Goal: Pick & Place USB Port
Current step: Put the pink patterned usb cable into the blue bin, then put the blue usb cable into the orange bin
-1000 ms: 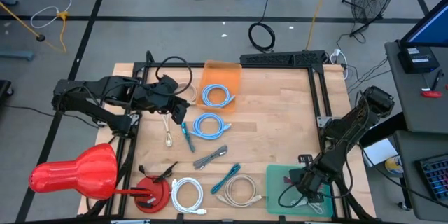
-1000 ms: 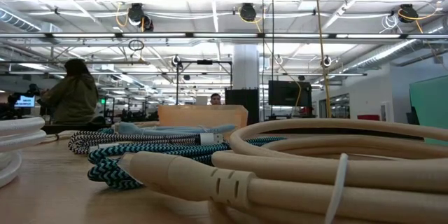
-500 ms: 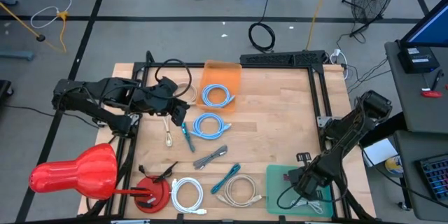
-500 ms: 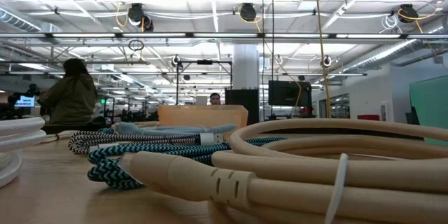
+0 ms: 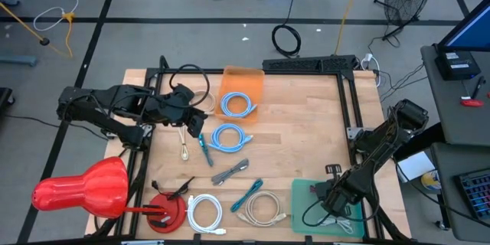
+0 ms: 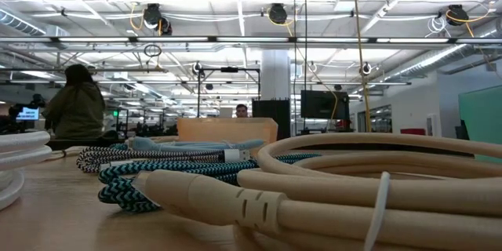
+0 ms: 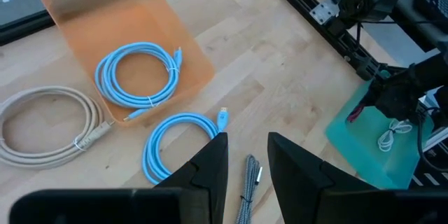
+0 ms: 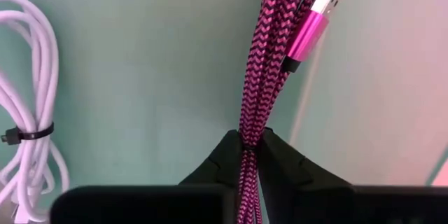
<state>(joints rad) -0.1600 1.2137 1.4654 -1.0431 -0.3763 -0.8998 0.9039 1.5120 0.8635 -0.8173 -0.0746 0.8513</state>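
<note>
Over the green mat (image 5: 302, 199) at the table's near right corner, the right gripper (image 8: 250, 142) is pinched on a pink braided cable (image 8: 269, 63), strands squeezed between the two fingers; its pink USB plug (image 8: 313, 28) lies off to one side over the mat. A white cable (image 8: 24, 112), bundled with a black tie, lies on the same mat beside it. From above the right gripper (image 5: 331, 196) sits low on the mat and the pink cable is barely visible.

Left gripper (image 7: 246, 155) hovers at the table's far left, fingers parted with a gap, nothing between them. Ahead of it: orange tray (image 7: 84, 14) holding one blue cable coil (image 7: 136, 73), a second blue coil (image 7: 178, 143) on the wood just beside the tray, a beige coil (image 7: 42, 126) next to the tray's other side, a grey braided cable (image 7: 246, 196) near the fingers.

Near edge of the table (image 5: 306, 130): white coil (image 5: 204, 212), beige coil (image 5: 262, 207), teal cable (image 5: 249, 194), red disc (image 5: 166, 210). Person (image 6: 76, 110) seated in the room behind.
</note>
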